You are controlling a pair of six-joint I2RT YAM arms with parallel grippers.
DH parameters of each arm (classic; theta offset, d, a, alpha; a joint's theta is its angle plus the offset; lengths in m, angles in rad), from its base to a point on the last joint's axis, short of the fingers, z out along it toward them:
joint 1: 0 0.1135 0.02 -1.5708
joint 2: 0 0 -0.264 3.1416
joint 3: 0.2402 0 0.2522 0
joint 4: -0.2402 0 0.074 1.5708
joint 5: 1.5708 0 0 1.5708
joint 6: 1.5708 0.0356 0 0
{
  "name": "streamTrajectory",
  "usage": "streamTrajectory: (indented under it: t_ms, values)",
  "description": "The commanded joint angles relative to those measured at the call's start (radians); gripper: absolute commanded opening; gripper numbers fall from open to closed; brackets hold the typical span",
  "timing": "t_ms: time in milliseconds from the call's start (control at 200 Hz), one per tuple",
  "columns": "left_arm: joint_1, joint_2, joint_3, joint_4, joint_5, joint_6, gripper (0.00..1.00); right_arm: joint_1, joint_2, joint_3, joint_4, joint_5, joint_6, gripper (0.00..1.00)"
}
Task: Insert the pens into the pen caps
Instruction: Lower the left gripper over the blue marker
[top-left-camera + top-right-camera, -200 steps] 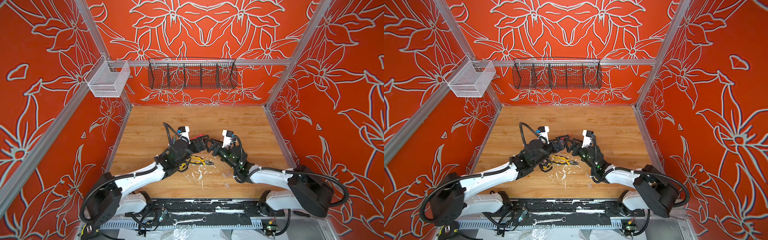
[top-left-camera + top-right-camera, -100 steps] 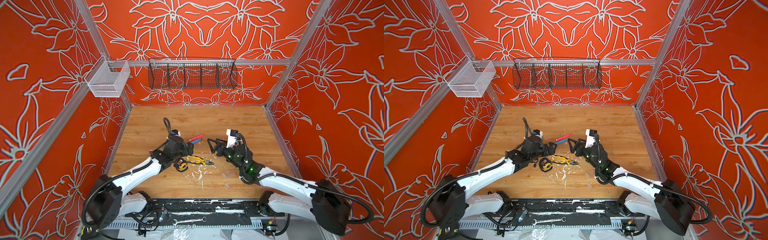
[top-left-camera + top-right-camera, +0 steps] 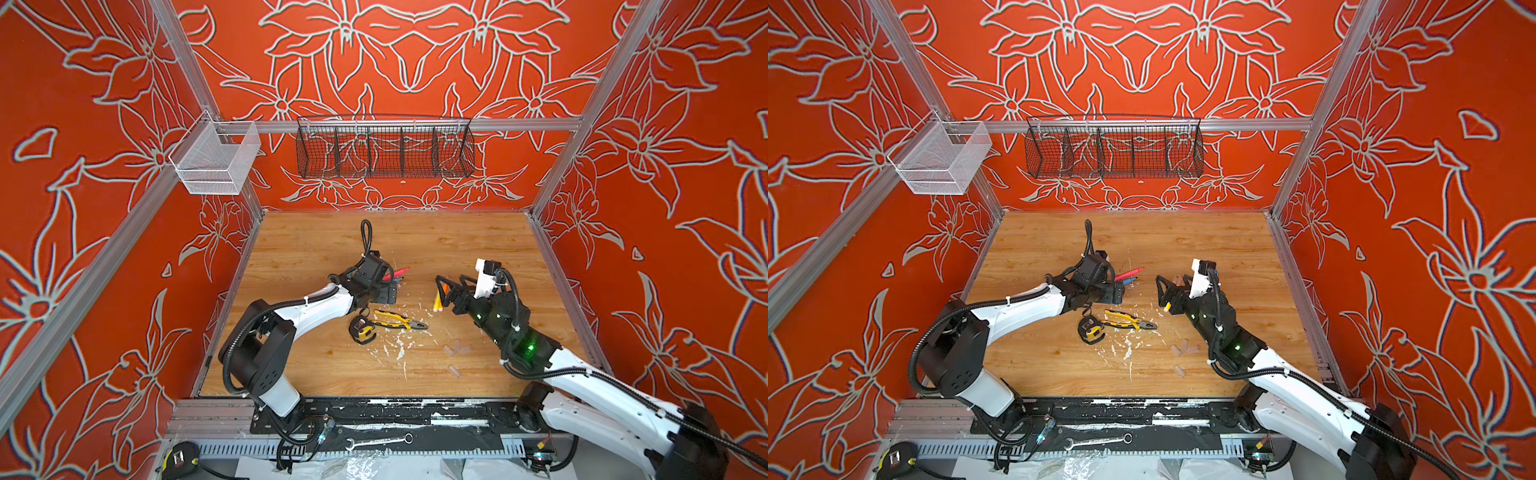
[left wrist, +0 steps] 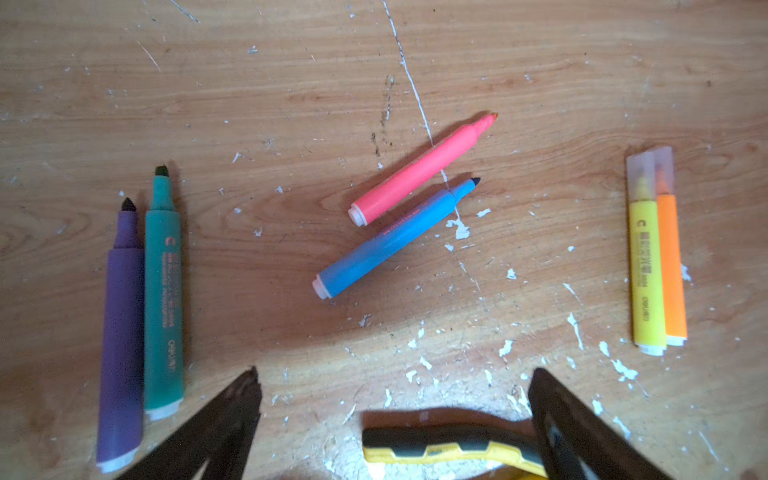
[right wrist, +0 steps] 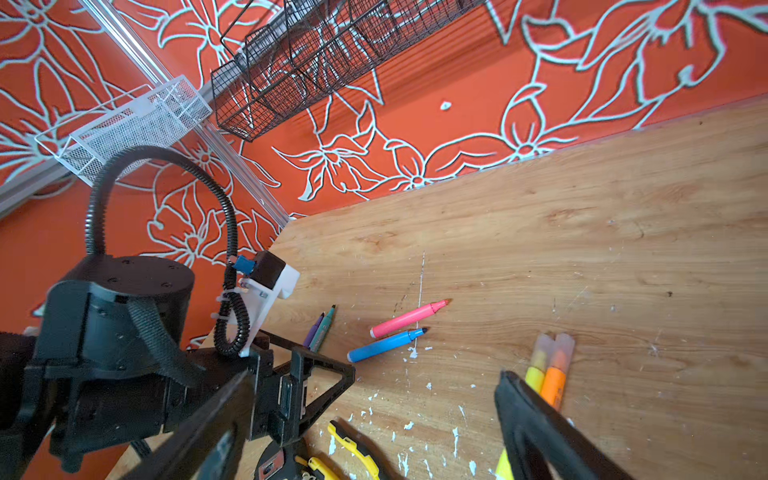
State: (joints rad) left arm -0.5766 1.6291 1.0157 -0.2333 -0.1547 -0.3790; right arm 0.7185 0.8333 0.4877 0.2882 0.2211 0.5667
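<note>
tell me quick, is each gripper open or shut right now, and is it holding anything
left gripper: open, holding nothing
right gripper: open, holding nothing

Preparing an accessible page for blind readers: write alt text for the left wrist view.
Six pens lie on a wooden table: purple pen and green pen side by side, uncapped; pink pen and blue pen slanted between the pairs, uncapped; yellow pen and orange pen together, wearing clear caps. The open left gripper frames the pliers' handle.
</note>
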Motion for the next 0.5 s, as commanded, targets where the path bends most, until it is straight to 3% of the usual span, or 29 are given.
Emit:
streamTrajectory:
  t_ms: [0,495]
  values:
    - [0.002,0.057,0.052,-0.056,-0.043,0.053,0.97,-0.011,-0.028,-0.03,-0.03,0.032,-0.029,0.94]
    - [0.003,0.275,0.238,-0.123,-0.033,0.127,0.99,-0.026,-0.103,-0.079,-0.021,0.052,-0.047,0.98]
